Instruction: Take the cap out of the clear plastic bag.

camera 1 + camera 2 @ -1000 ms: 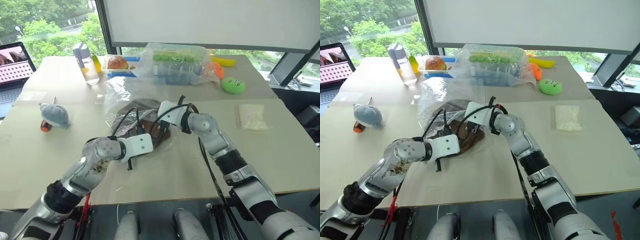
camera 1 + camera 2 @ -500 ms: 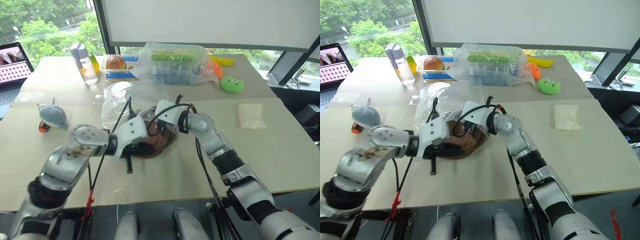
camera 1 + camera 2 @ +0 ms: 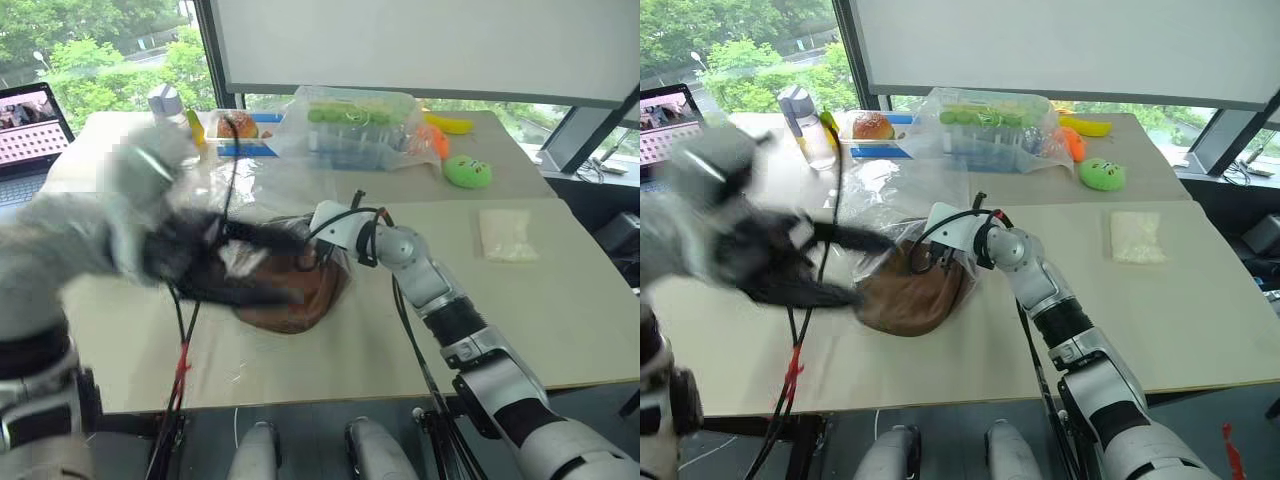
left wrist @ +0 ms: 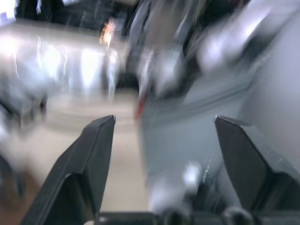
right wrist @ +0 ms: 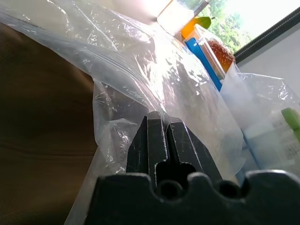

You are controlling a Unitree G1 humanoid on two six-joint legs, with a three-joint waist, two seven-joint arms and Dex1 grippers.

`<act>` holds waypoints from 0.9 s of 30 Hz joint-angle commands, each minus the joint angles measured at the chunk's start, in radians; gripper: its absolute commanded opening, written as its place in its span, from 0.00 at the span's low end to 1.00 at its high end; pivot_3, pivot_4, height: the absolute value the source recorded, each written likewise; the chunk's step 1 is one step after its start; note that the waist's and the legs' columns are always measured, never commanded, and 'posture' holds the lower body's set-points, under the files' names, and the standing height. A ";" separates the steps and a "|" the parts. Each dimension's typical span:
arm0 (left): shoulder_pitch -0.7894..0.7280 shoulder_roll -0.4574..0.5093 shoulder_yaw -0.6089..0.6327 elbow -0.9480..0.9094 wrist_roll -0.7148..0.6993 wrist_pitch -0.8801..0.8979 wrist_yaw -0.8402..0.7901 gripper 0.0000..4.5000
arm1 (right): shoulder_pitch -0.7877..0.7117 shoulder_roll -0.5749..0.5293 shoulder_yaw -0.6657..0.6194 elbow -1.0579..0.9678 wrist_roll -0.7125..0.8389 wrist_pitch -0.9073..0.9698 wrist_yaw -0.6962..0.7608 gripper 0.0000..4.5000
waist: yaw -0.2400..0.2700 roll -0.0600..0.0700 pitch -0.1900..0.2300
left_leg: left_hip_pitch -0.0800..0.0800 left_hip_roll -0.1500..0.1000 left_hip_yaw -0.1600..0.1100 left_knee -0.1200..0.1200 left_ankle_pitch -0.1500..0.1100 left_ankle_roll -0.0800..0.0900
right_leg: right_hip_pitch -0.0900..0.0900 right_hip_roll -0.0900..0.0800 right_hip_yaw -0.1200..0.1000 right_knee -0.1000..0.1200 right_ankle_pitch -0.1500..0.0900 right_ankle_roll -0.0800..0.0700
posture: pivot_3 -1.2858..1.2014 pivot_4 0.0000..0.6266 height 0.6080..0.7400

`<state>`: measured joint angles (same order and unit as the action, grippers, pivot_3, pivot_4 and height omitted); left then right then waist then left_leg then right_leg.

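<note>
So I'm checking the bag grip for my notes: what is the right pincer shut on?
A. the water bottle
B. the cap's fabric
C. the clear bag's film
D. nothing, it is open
C: in the right wrist view the right pincer has its fingers pressed together with the bag film pinched between them, while the brown cap lies beside it on the table.

**Brown cap, clear film, bright clutter behind**

The cap (image 3: pixel 908 295) is showing plain dark brown. The clear plastic bag (image 3: pixel 902 195) is gleaming colourless, unprinted. Behind, a lime-green toy (image 3: pixel 1103 174), a yellow banana (image 3: pixel 1087 126) and a blue tray (image 3: pixel 880 150) are standing out on the beige table (image 3: pixel 1160 310).
</note>
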<state>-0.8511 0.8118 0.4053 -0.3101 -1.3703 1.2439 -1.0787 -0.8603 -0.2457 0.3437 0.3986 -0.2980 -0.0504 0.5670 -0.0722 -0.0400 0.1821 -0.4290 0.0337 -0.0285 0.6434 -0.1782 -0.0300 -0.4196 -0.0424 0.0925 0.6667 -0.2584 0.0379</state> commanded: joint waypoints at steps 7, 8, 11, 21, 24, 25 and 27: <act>0.006 0.045 -0.019 0.063 -0.065 -0.100 0.250 0.76 | -0.019 -0.010 -0.021 -0.040 0.009 -0.013 -0.006 0.00 | 0.001 0.000 0.000 | 0.000 -0.001 0.000 0.000 0.000 0.000 | -0.001 -0.001 0.001 0.003 0.000 0.000 | 0.52 0.24 1.00; 0.049 0.073 -0.059 0.016 -0.014 -0.101 0.215 0.76 | -0.018 -0.010 -0.021 -0.041 0.009 -0.013 -0.006 0.00 | 0.001 0.000 0.000 | 0.000 -0.001 0.001 0.000 0.000 -0.001 | -0.001 -0.001 0.001 0.003 0.000 0.000 | 0.52 0.24 1.00; 0.206 0.200 -0.223 -0.092 0.196 -0.167 0.092 0.88 | -0.019 -0.009 -0.021 -0.036 0.010 -0.013 -0.008 0.00 | -0.002 0.000 0.000 | 0.000 -0.001 0.001 -0.002 0.000 -0.001 | -0.002 -0.001 0.001 0.003 0.000 0.000 | 0.52 0.24 1.00; 0.424 0.358 -0.544 -0.139 0.809 -0.569 -0.034 0.98 | -0.015 -0.005 -0.020 -0.036 0.013 -0.013 -0.010 0.00 | 0.008 0.000 0.000 | -0.001 0.000 0.003 -0.003 0.001 -0.002 | -0.002 0.001 0.001 -0.002 0.000 -0.001 | 0.52 0.24 1.00; 0.417 0.306 -0.587 -0.123 0.907 -0.638 -0.005 0.98 | -0.015 -0.003 -0.021 -0.037 0.013 -0.012 -0.010 0.00 | 0.006 0.000 0.000 | -0.001 0.000 0.003 -0.003 0.001 -0.002 | -0.002 0.000 0.001 -0.002 0.000 -0.001 | 0.52 0.24 1.00; 0.416 0.279 -0.610 -0.114 0.956 -0.682 0.011 0.98 | -0.015 -0.003 -0.020 -0.038 0.012 -0.012 -0.011 0.00 | 0.006 0.000 0.000 | -0.002 0.000 0.003 -0.003 0.001 -0.002 | -0.003 0.001 0.001 -0.002 0.000 -0.001 | 0.52 0.24 1.00; 0.424 0.246 -0.655 -0.111 1.035 -0.752 0.018 0.98 | -0.014 -0.003 -0.021 -0.040 0.012 -0.011 -0.012 0.00 | 0.005 0.000 0.000 | -0.001 0.000 0.003 -0.003 0.001 -0.001 | -0.003 0.001 0.002 -0.001 0.000 -0.001 | 0.52 0.24 1.00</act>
<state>-0.4245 1.0739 -0.2197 -0.4149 -0.4195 0.5741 -1.0739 -0.8597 -0.2484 0.3422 0.3965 -0.2949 -0.0508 0.5663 -0.0667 -0.0398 0.1822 -0.4303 0.0338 -0.0253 0.6404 -0.1775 -0.0315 -0.4220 -0.0419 0.0940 0.6653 -0.2587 0.0367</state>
